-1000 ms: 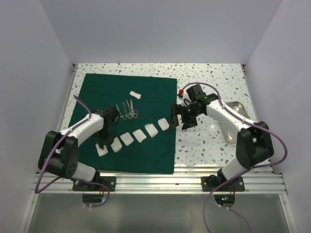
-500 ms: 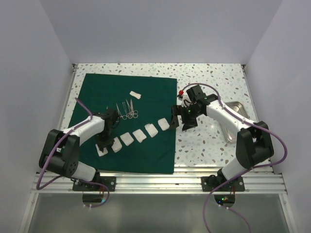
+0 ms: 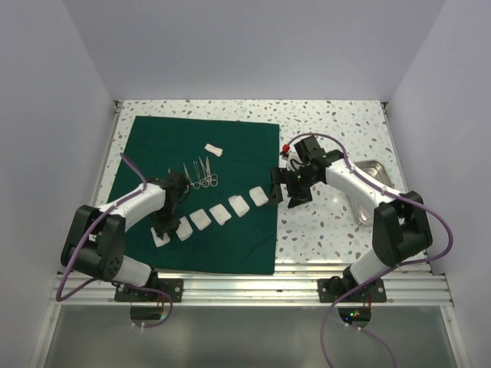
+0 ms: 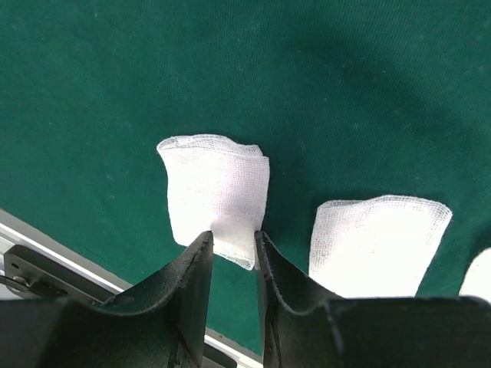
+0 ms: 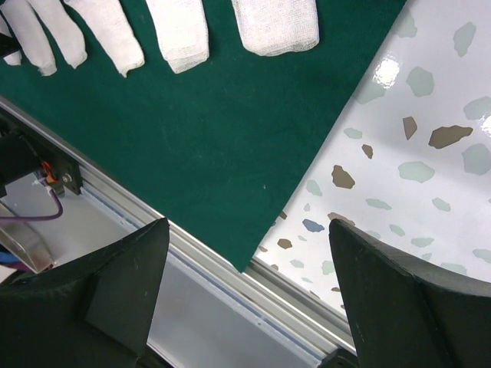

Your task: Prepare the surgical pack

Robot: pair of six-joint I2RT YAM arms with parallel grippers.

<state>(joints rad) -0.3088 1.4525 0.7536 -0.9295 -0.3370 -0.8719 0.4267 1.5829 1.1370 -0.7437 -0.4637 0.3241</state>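
Right now my left gripper (image 4: 234,234) is pinched on the near edge of the end gauze square (image 4: 219,195), the nearest of a row on the green cloth (image 4: 322,84). My right gripper (image 5: 247,230) hangs wide open and empty over that cloth's right edge. The cloth lies spread flat on the table's (image 3: 330,222) left half with clamps (image 3: 201,175) farther back, so I judge this the laying-out step. Next: settle this square in line, let go, lift clear without dragging it.
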